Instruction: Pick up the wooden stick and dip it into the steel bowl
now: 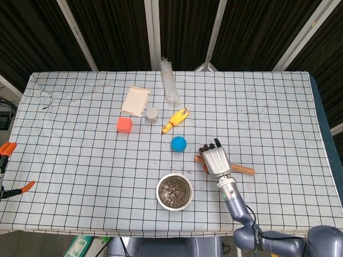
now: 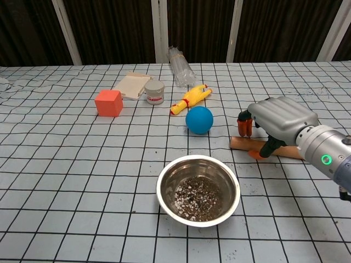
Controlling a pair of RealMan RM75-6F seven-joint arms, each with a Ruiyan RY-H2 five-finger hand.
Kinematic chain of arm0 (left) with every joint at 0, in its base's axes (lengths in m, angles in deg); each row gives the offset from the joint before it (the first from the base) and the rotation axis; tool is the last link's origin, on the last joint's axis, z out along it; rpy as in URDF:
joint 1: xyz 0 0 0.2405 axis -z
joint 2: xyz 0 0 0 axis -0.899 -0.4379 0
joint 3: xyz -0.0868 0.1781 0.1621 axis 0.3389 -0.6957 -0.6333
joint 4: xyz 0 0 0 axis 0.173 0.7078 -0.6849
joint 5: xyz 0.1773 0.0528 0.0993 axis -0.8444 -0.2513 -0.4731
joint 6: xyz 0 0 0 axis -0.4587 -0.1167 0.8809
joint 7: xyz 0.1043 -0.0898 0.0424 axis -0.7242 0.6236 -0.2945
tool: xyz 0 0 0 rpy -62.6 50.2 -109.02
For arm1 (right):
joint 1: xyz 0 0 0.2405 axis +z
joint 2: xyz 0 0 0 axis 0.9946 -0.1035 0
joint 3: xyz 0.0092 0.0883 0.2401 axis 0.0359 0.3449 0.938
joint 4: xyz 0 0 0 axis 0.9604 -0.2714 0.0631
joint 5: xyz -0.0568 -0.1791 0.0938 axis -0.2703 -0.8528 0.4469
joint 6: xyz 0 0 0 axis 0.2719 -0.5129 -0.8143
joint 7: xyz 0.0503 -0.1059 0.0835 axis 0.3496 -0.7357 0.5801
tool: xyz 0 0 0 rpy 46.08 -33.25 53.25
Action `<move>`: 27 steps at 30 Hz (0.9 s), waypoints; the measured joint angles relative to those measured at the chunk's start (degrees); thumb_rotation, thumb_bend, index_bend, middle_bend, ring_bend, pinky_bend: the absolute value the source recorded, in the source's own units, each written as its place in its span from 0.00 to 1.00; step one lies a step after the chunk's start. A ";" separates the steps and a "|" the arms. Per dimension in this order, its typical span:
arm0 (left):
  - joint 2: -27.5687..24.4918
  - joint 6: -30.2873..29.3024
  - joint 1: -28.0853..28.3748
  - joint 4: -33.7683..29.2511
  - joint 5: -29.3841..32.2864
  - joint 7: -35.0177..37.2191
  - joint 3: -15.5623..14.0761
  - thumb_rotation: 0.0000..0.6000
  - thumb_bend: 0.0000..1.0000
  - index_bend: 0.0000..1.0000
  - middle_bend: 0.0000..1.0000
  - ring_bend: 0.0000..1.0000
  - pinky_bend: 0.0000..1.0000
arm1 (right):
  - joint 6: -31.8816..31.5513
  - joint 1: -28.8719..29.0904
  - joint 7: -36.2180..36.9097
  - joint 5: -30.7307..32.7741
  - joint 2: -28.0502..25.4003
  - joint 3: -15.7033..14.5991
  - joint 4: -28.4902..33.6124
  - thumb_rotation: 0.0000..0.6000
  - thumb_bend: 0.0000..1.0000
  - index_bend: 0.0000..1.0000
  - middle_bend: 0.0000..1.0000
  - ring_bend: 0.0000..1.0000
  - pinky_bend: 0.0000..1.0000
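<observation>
The wooden stick point(image 1: 244, 170) point(image 2: 239, 143) lies flat on the checked cloth, right of the steel bowl point(image 1: 159, 188) point(image 2: 164, 178), which holds dark and pale grains. My right hand point(image 1: 216, 160) point(image 2: 278, 116) arches over the stick's left half. Its fingertips point(image 2: 244, 126) are down at the stick's far side and its thumb presses the near side. My left hand point(image 1: 6, 149) shows only as orange-tipped fingers, spread apart and holding nothing, at the left edge of the head view.
A blue ball point(image 1: 178, 143) point(image 2: 198, 120) sits just left of the right hand. Further back are a yellow rubber chicken point(image 2: 189, 98), a small white jar point(image 2: 154, 92), an orange cube point(image 2: 108, 102), a beige block point(image 2: 131, 84) and a clear bottle point(image 2: 181, 66).
</observation>
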 measured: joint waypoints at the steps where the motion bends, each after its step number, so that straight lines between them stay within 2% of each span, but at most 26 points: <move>1: -0.01 0.04 0.01 -0.03 0.01 0.01 -0.01 1.00 0.06 0.00 0.00 0.00 0.00 | 0.00 0.02 0.04 0.04 0.05 -0.02 -0.04 1.00 0.30 0.47 0.42 0.37 0.18; 15: -0.17 0.28 0.04 -0.09 0.20 0.53 0.01 1.00 0.06 0.00 0.00 0.00 0.00 | 0.34 0.35 0.40 0.71 0.68 -0.39 -0.38 1.00 0.30 0.49 0.42 0.37 0.18; 22: -0.23 0.27 0.06 -0.12 0.15 0.56 -0.01 1.00 0.06 0.00 0.00 0.00 0.00 | 0.22 0.21 0.86 0.78 0.48 -0.64 -0.31 1.00 0.39 0.53 0.43 0.37 0.18; 27: -0.22 0.38 0.09 -0.19 0.19 0.53 -0.04 1.00 0.06 0.00 0.00 0.00 0.00 | -0.02 0.14 1.09 0.54 0.08 -0.76 0.34 1.00 0.40 0.55 0.43 0.38 0.18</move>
